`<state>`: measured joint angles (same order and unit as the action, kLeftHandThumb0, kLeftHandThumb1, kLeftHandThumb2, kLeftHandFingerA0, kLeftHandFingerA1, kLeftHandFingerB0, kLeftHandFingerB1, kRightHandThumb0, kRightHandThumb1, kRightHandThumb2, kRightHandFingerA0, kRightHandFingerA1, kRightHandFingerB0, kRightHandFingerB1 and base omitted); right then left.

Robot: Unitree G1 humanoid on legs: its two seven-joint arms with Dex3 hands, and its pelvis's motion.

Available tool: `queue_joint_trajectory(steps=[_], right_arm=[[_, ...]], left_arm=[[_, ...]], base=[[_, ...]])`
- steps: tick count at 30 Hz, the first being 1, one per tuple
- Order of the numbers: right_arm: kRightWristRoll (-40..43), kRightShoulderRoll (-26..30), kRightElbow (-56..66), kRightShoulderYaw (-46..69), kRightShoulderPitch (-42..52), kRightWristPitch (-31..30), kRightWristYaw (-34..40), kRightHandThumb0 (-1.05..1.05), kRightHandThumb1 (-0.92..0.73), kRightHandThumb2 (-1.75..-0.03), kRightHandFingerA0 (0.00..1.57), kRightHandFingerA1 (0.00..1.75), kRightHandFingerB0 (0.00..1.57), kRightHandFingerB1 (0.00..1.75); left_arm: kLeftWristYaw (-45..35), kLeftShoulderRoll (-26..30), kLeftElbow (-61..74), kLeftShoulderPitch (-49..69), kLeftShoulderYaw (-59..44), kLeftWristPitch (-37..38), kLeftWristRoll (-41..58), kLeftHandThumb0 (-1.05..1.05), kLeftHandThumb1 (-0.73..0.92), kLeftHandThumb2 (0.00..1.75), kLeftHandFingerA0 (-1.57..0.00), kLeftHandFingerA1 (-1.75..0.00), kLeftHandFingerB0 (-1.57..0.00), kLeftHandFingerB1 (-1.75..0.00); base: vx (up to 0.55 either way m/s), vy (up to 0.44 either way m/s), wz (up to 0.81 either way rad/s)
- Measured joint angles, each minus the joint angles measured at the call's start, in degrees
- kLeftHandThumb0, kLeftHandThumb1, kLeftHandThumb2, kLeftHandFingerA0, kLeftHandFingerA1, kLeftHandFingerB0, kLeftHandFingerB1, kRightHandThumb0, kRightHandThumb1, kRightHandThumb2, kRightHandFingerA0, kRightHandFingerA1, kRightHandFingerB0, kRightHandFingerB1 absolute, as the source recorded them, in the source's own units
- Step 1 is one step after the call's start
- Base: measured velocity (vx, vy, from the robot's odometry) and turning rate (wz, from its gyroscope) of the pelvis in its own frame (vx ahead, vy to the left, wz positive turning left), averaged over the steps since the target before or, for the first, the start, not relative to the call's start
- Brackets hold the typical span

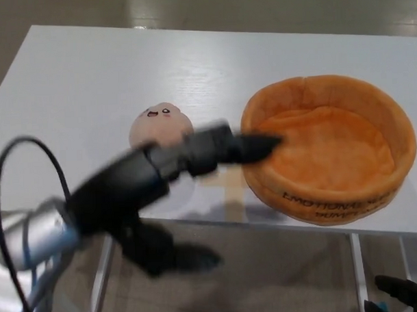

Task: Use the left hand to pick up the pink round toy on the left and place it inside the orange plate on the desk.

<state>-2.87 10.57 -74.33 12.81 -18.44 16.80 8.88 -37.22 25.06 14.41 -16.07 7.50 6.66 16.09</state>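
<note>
The robot's black left hand (195, 153) reaches in from the lower left, blurred, on a dark forearm with a silver wrist cuff and a looping black cable. Its two thick fingers (253, 146) point right, held apart from the thumb (172, 255) hanging below, gripping nothing. Only the fingertips of the black right hand (404, 294) show at the bottom right corner.

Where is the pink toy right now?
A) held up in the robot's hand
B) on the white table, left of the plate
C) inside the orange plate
B: the pink toy sits on the table, left of the empty orange plate, partly behind the left hand.
</note>
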Motion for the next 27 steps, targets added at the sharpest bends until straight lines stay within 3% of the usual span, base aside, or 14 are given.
queue_joint_trajectory(steps=[4, 9, 12, 13, 15, 27], right_arm=[[0.0, 0.0, 0.0, 0.0, 0.0, 0.0, 0.0, -0.20, -0.58, -0.57, 0.52, 0.60, 0.51, 0.45], [-0.1, 0.0, 0.0, -0.1, -0.1, 0.0, 0.0, -0.21, -0.58, -0.57, 0.51, 0.60, 0.52, 0.45], [-0.1, 0.0, 0.0, -0.1, 0.0, 0.0, 0.0, -0.21, -0.58, -0.57, 0.51, 0.58, 0.54, 0.45], [-0.1, 0.0, 0.0, -0.1, -0.1, 0.0, 0.0, -0.21, -0.58, -0.57, 0.53, 0.59, 0.54, 0.45], [-0.1, 0.0, 0.0, -0.1, -0.1, 0.0, 0.0, -0.20, -0.58, -0.57, 0.52, 0.60, 0.54, 0.46], [-0.1, 0.0, 0.1, -0.1, -0.1, 0.0, 0.0, -0.19, -0.58, -0.57, 0.52, 0.60, 0.54, 0.46]], left_arm=[[2.8, -1.0, -7.6, -4.5, -0.3, 2.4, -3.7, -0.06, 0.42, 0.68, 0.00, 0.00, -0.01, -0.12], [6.4, -0.8, -17.0, -9.8, 0.4, 4.8, -8.8, -0.11, 0.43, 0.68, 0.00, 0.00, 0.00, -0.11], [8.0, -0.7, -20.8, -12.0, 1.2, 5.6, -11.2, -0.23, 0.37, 0.65, 0.00, 0.00, 0.00, -0.16], [8.8, -0.5, -22.3, -13.0, 1.6, 5.8, -12.2, -0.28, 0.22, 0.60, 0.00, -0.10, 0.00, -0.21], [10.3, -0.2, -24.9, -14.7, 2.7, 5.9, -14.2, -0.36, 0.25, 0.58, 0.00, 0.00, 0.00, -0.15], [19.2, 1.5, -40.6, -23.3, 11.1, 5.8, -25.2, -0.44, 0.34, 0.67, 0.00, 0.00, 0.00, -0.16]], base=[[0.00, 0.000, 0.00], [0.00, 0.000, 0.00], [0.00, 0.000, 0.00], [0.00, 0.000, 0.00], [0.00, 0.000, 0.00], [0.00, 0.000, 0.00]])
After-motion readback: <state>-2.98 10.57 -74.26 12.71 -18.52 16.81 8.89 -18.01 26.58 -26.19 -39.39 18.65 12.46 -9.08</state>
